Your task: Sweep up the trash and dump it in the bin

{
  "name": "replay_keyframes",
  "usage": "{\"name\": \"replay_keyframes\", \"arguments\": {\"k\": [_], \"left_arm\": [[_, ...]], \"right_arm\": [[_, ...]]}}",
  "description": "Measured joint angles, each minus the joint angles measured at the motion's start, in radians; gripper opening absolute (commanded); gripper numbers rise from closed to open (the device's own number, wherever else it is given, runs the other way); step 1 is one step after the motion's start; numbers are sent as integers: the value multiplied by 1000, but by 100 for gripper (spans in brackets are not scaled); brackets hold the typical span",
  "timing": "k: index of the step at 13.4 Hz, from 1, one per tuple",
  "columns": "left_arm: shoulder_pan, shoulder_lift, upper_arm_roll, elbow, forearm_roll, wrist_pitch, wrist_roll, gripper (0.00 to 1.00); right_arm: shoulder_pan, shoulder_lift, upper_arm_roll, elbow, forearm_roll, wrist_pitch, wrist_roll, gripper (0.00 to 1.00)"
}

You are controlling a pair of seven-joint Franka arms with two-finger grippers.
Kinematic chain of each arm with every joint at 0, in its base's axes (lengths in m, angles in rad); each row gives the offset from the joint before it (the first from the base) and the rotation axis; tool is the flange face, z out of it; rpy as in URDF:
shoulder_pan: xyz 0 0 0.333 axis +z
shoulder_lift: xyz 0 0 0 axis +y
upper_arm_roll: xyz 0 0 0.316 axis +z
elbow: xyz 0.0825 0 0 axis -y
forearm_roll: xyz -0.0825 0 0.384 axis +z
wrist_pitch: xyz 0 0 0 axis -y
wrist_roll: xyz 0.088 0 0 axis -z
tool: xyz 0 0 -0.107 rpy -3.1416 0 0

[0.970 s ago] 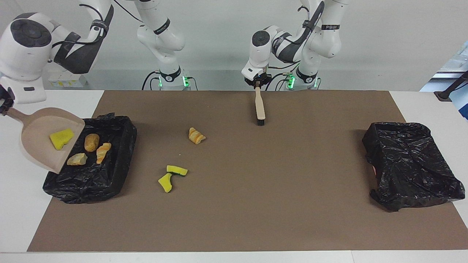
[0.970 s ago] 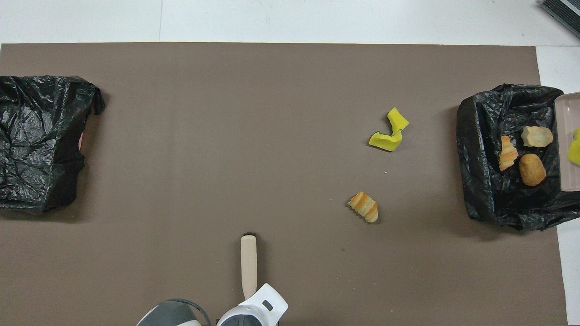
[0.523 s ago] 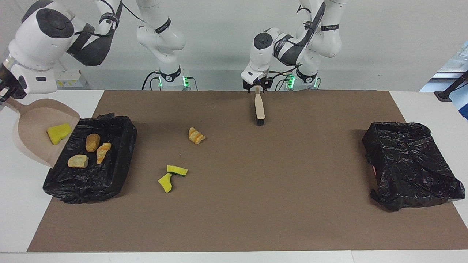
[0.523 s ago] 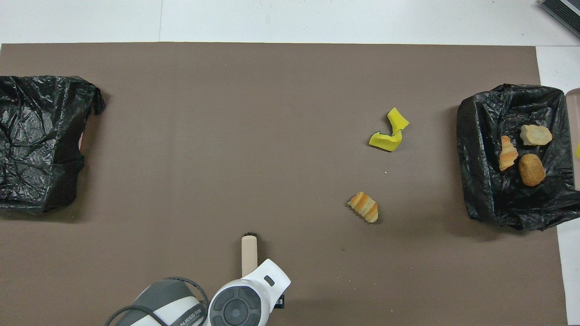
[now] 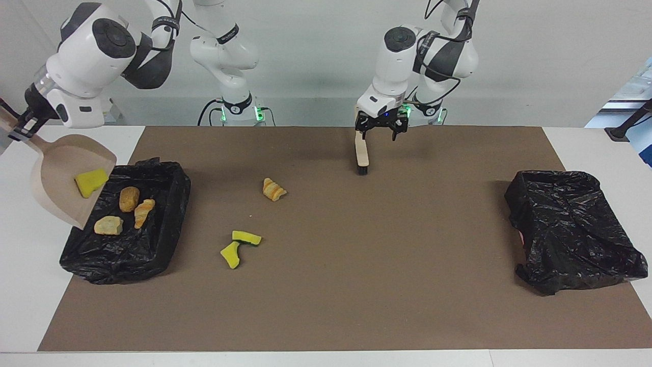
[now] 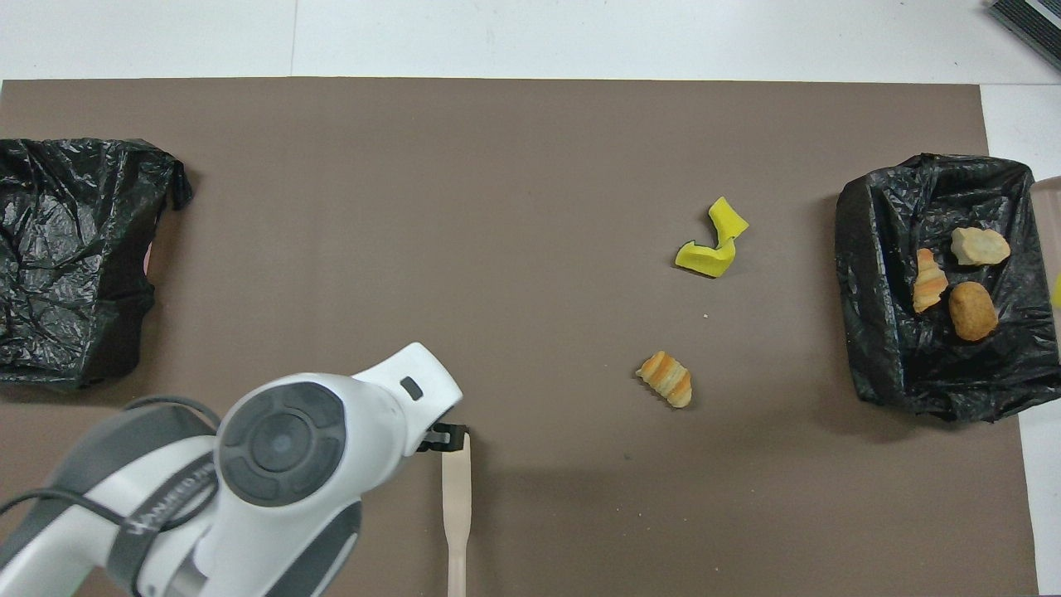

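Tilting dustpan [image 5: 58, 181] over bin [image 5: 127, 224], brush [image 5: 362, 153] released.

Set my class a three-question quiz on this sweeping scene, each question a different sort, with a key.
1. True or false: the left tool grips the brush.
2. How many trash pieces lie in the bin that the dustpan tilts over?
3. What lies in the dustpan? A: a yellow sponge piece; B: a bread lump; C: nothing.
Key: 1 false, the tool stands open over the brush, which lies on the mat; 2 three; 3 A.
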Motion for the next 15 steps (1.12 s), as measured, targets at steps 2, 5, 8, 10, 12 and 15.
{"name": "replay_keyframes", "arguments": {"k": [2, 5, 8, 10, 12, 15], "left_arm": [[86, 0, 2, 75, 19, -27, 117, 100], [192, 3, 4, 166, 35, -77, 283, 100], [291, 10, 5, 284, 36, -183, 442, 100], [337, 25, 6, 376, 36, -258, 506, 100], [366, 65, 6, 477, 36, -339, 529, 100], [398, 139, 7, 590, 36, -397, 537, 100]], "right_arm": [[0, -9, 0, 9, 0, 8, -50, 0], [24, -4, 9, -18, -46, 39, -24, 0], [66, 9, 13, -90, -124, 40, 102, 0], [66, 12, 12, -97, -149, 40, 107, 0], [61, 1, 2, -73, -156, 43, 43, 0], [61, -10, -1, -67, -139, 63, 3, 0]]}}
